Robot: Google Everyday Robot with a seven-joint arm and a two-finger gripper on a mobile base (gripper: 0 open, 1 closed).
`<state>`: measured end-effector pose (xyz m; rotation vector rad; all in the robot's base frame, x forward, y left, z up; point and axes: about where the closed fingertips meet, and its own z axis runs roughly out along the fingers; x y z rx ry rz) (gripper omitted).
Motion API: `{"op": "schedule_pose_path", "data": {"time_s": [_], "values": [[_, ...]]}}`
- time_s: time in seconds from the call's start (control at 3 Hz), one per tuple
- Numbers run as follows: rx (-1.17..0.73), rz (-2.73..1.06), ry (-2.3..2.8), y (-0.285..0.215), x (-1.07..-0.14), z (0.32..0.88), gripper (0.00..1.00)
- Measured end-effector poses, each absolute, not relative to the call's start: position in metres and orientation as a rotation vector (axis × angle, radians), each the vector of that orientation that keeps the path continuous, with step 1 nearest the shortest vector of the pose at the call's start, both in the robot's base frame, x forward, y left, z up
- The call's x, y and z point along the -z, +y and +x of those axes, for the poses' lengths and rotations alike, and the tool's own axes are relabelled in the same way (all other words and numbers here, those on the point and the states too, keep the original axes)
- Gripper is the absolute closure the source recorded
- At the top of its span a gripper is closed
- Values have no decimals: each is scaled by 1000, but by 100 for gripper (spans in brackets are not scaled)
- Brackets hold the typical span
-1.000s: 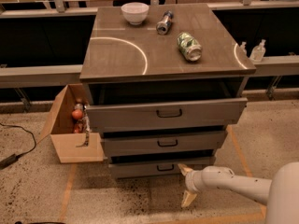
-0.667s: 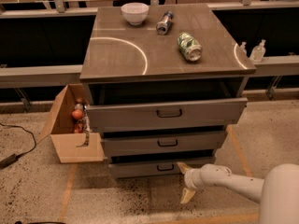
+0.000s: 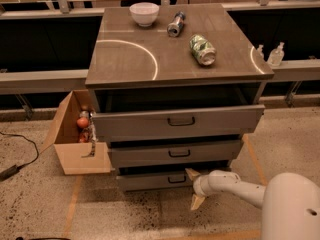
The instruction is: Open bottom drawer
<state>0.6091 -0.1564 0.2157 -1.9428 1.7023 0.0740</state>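
Over the last sec my gripper has edged left & slightly down, closing on the front of the bottom drawer. Its upper fingertip is now just right of the handle, by the drawer's top edge. Before, it hung higher & farther right. Can't tell if it touches. The forearm has followed it in, & the robot's white body takes up more of the lower-right corner than 1 s ago.
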Motion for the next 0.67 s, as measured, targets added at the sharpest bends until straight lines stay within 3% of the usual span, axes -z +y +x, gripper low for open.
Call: {"op": "schedule_pose_path", "data": {"time_s": [0.67], "values": [[-15,-1977,1672,-155,-207,639,0]]}}
